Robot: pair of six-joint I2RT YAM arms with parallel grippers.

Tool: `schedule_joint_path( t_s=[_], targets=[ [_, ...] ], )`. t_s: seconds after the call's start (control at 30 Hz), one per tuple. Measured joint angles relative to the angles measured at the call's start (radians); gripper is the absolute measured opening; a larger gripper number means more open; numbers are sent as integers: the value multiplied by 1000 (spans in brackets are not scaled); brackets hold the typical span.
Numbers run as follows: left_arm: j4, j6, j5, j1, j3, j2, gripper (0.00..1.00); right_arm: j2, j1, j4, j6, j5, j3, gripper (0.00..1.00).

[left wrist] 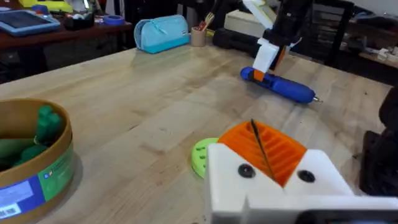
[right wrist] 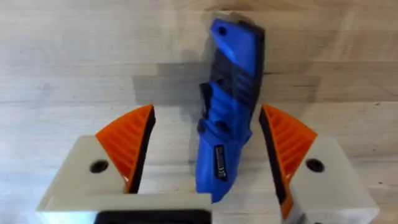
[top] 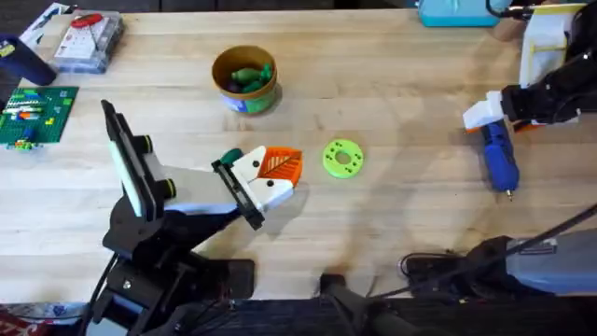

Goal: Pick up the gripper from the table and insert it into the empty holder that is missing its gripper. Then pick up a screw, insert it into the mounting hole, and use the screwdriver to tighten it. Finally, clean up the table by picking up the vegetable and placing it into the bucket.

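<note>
Table [top: 392, 56] is the biggest thing here, one wide wooden top, and two robot arms work over it. The right gripper [right wrist: 208, 155] hangs over the one blue screwdriver [top: 499, 161], which lies flat near the right side of the table, its thin tip pointing toward the arms' end. Its fingers are spread wide with the blue handle between them, not squeezing it. To grab well, I think it should go straight down, keep the handle in the middle, and close gently around the thick part. The left gripper [left wrist: 270, 149] has its orange pads pressed together, holding nothing, just beside one flat green disc [top: 342, 158]. One tan bucket [top: 245, 78] stands farther back with green vegetable pieces inside.
</note>
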Motion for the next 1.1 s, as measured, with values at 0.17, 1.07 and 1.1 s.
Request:
schedule_joint_path(
  t_s=[0.17, 1.07, 1.1],
  targets=[
    [0, 0, 0, 0, 0, 0, 10, 0, 0, 32, 0, 25, 0, 984],
    [0, 0, 0, 0, 0, 0, 10, 142, -24, 82, 0, 26, 0, 761],
    [0, 0, 0, 0, 0, 0, 10, 142, -24, 86, 1, 28, 0, 626]
  ],
)
